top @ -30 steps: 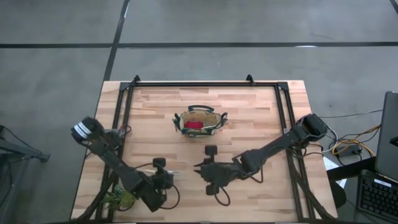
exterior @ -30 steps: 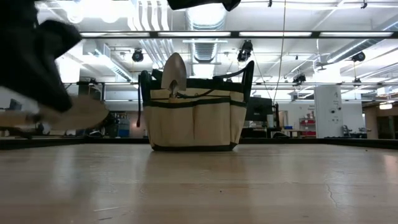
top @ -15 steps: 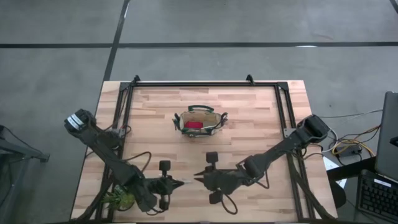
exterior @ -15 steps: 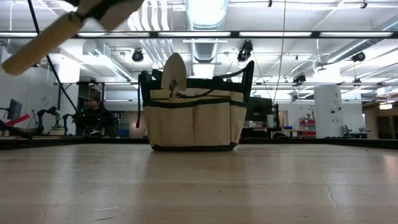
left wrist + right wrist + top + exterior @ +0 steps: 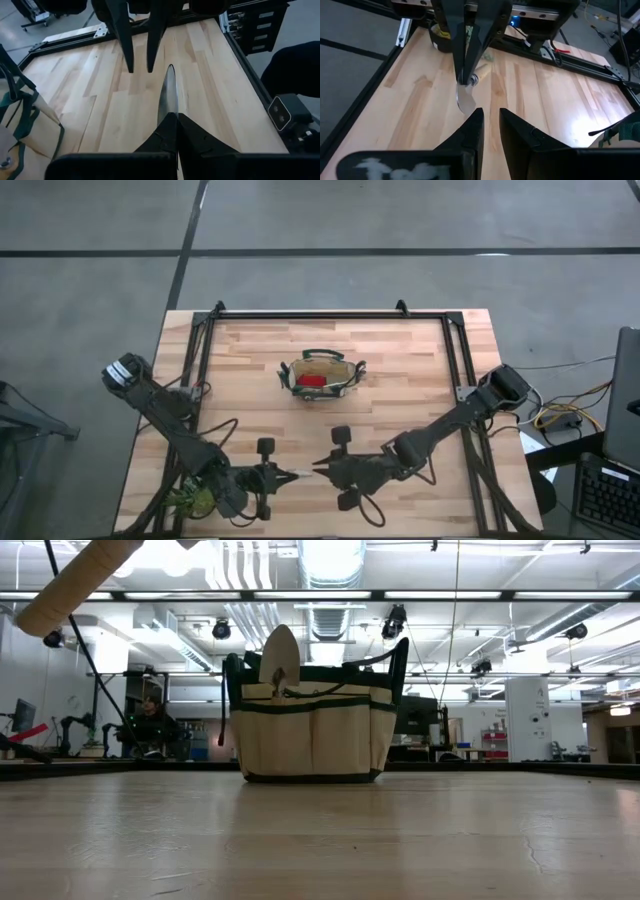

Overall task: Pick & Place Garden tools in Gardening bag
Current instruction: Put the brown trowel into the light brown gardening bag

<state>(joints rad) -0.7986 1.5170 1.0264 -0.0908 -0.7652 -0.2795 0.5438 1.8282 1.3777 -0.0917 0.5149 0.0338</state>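
Observation:
My left gripper is near the table's near edge and is shut on a silver-bladed trowel, held above the table. The trowel's pale wooden handle shows high in the low view. My right gripper is open and faces the blade tip from the right, close to it. The olive-tan gardening bag stands at the table's middle. A red item lies inside it, and a second trowel's blade sticks up out of it. The pruning shears are out of view. My left gripper pinches the trowel between its two fingers at the neck where blade meets handle. The blade runs forward out of the fingers toward the table's right, edge-on. The trowel is lifted clear, its handle slanting away behind the fingers.
A green plant in a pot stands at the near left corner beside my left arm. A black frame runs along the table's far and side edges. Bare wood lies between the grippers and the bag.
My left gripper has risen with the trowel and gone a little toward the table's right, so the trowel is now lifted clear with its blade pointing right. My right gripper has shifted a little toward the near edge and now faces the blade tip.

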